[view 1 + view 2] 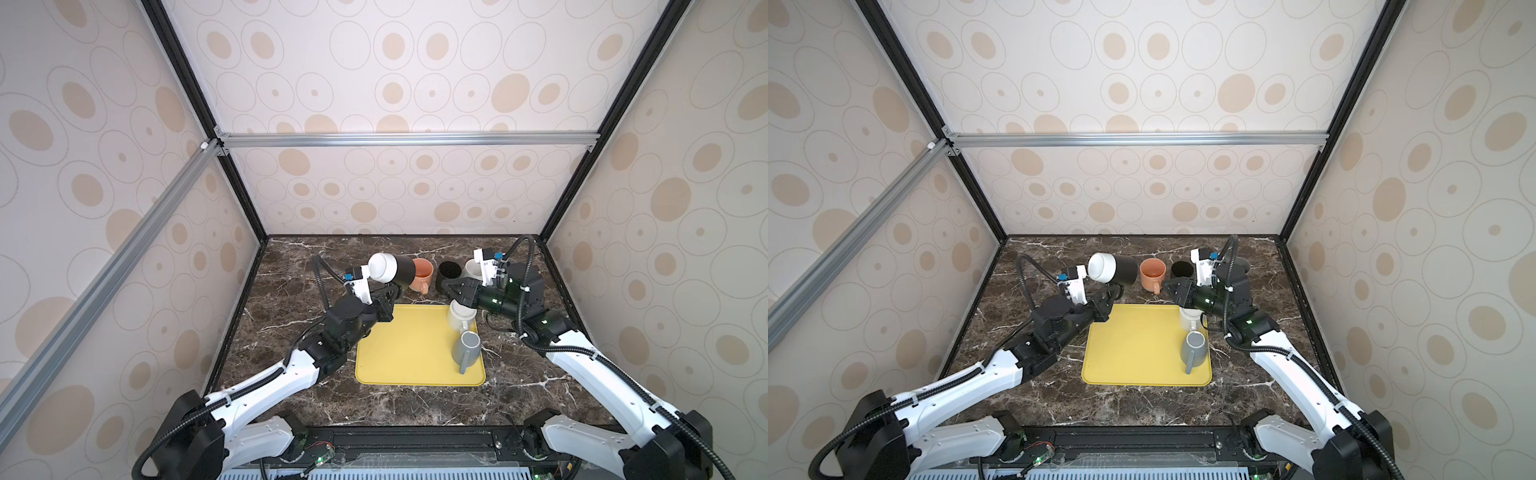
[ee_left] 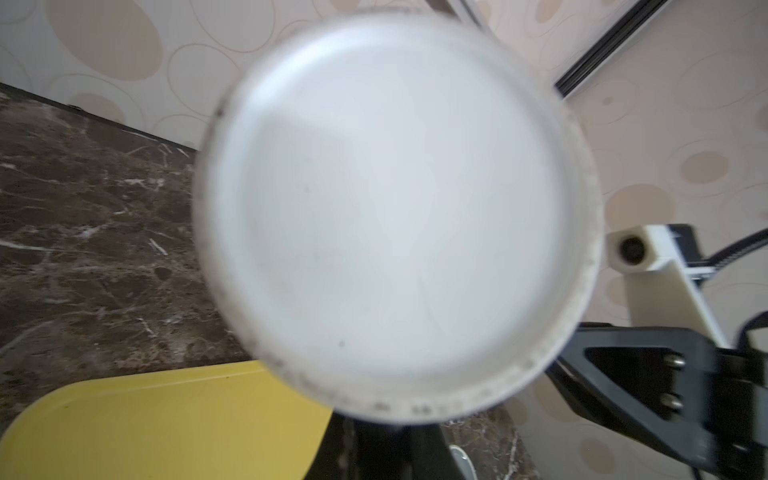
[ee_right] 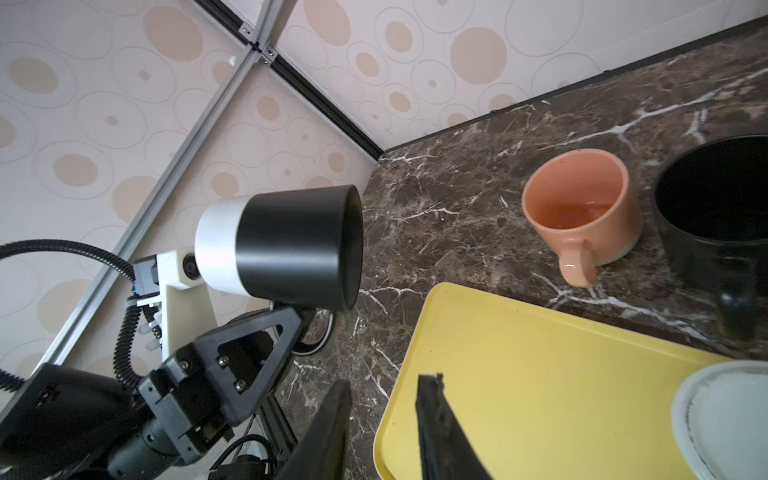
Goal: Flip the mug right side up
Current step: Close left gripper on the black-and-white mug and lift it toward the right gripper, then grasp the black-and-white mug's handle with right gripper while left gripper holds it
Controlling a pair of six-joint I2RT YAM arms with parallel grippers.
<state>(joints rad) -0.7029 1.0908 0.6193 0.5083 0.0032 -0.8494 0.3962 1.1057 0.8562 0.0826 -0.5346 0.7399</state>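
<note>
While my left gripper (image 3: 299, 318) clamps the mug (image 1: 395, 270) by its handle, sideways above the desk's (image 1: 415, 407) far edge, I see my right gripper (image 3: 386, 380) apart, empty, by the tray (image 1: 399, 353).

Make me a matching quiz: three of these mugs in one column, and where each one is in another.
Mugs:
1. black-and-white mug
2. orange mug
3. grey mug

Places:
A. on the yellow tray
B. standing open side up on the table
C. held off the table, tipped sideways, by the left gripper

Pairs: 1-C, 2-B, 3-A
</note>
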